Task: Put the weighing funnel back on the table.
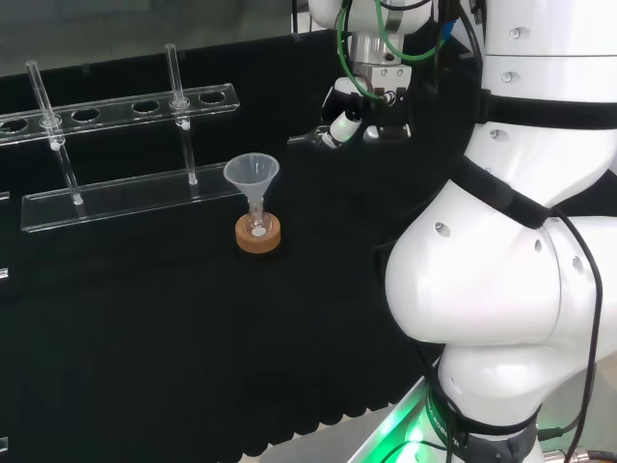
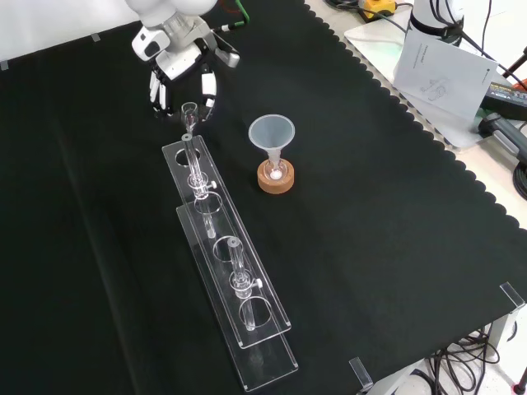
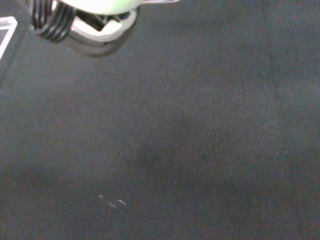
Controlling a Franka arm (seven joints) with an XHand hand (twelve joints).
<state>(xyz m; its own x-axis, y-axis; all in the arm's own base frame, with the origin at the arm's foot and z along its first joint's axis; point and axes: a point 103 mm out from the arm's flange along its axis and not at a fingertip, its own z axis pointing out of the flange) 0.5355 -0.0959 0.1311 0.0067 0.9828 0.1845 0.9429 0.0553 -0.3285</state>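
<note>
Standing in flask (image 2: 275,170) on cork ring (image 2: 275,183): funnel (image 2: 272,133) | hand (image 2: 177,51) over cloth (image 2: 370,206), fingers (image 2: 208,87) apart

Black cloth (image 2: 395,247) — black-and-white robot hand (image 2: 181,66) — tan ring (image 2: 276,183).

The white jointed robot arm (image 1: 501,280) stretches forward and bends down at the wrist. Its black and white fingered hand (image 2: 181,70) points downward, fingers (image 2: 207,92) spread apart and nearly straight.
</note>
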